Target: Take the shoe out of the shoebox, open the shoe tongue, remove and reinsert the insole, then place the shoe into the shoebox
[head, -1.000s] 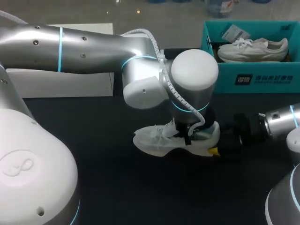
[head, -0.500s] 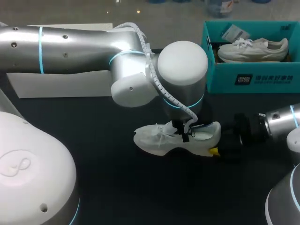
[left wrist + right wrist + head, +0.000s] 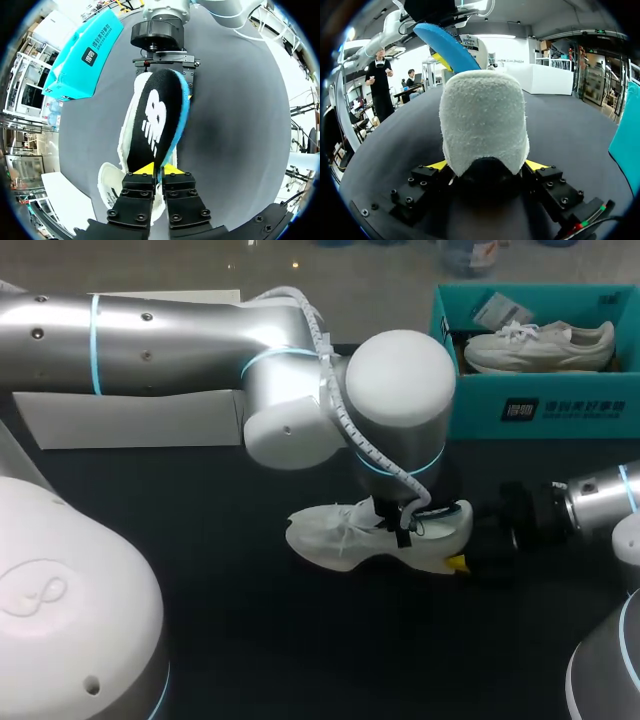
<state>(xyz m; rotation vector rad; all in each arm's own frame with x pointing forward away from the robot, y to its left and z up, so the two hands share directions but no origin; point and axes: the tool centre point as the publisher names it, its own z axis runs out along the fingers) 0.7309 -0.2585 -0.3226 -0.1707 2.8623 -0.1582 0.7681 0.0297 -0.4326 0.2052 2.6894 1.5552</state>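
Holding two things: right end effector (image 3: pixel 486 166) clamps one shoe (image 3: pixel 482 117), left end effector (image 3: pixel 159 170) pinches one insole (image 3: pixel 155 112).

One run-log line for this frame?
left pincer: shut on insole | right pincer: shut on shoe heel | insole: tilted, partly out of shoe

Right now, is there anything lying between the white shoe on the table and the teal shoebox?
Nothing: the left wrist view shows only bare table between the shoe and the shoebox.
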